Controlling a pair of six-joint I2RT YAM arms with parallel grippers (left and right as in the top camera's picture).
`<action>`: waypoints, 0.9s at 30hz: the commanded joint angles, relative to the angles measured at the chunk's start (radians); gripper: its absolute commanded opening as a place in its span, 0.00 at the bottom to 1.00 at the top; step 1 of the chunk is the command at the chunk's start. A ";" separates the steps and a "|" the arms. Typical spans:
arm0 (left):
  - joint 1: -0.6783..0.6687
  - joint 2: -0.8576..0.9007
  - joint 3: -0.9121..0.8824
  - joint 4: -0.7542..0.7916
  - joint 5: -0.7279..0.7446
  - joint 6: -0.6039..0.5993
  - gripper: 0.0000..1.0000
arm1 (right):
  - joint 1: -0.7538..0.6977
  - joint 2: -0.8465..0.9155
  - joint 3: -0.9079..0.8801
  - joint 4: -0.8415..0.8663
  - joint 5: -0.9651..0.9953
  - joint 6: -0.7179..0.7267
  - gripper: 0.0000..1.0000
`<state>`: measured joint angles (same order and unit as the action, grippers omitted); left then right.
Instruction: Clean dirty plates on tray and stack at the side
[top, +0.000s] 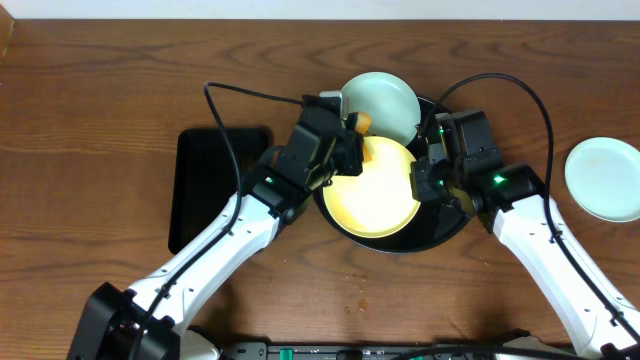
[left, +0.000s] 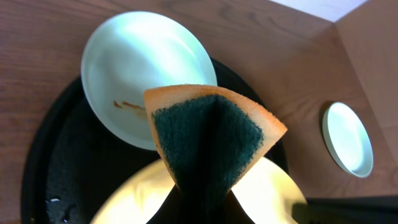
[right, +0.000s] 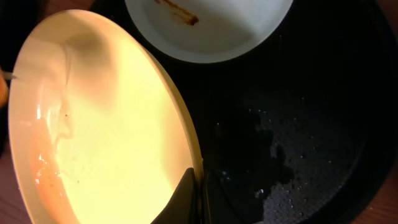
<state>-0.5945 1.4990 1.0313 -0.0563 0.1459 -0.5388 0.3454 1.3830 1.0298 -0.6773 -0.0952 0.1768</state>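
Note:
A pale yellow plate (top: 368, 188) (right: 106, 124) is tilted up over the round black tray (top: 445, 232) (right: 311, 93). My right gripper (top: 420, 186) (right: 198, 196) is shut on its right rim. My left gripper (top: 345, 145) (left: 202, 208) is shut on a folded orange sponge (left: 211, 134) (top: 358, 123) with a dark green scouring face, above the yellow plate's far edge. A pale blue-white plate (top: 382, 98) (left: 146, 68) (right: 211, 31) with a brown smear (left: 127, 104) leans on the tray's far rim. Another pale plate (top: 603, 178) (left: 348, 140) lies on the table to the right.
A smaller rectangular black tray (top: 205, 190) lies on the wooden table left of the round tray. Water droplets (right: 277, 186) speckle the round tray's floor. Cables loop over both arms.

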 joint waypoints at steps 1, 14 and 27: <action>0.016 0.000 0.020 0.010 -0.026 0.002 0.07 | 0.011 -0.009 -0.003 0.001 0.026 -0.022 0.01; 0.015 0.000 0.020 0.013 0.331 -0.132 0.07 | 0.011 -0.009 -0.003 0.021 0.098 -0.056 0.01; -0.022 0.000 0.020 0.037 0.458 -0.314 0.07 | 0.011 -0.009 -0.003 0.032 0.025 -0.042 0.01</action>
<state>-0.6018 1.4990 1.0313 -0.0372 0.5682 -0.7944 0.3454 1.3830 1.0298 -0.6548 -0.0254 0.1322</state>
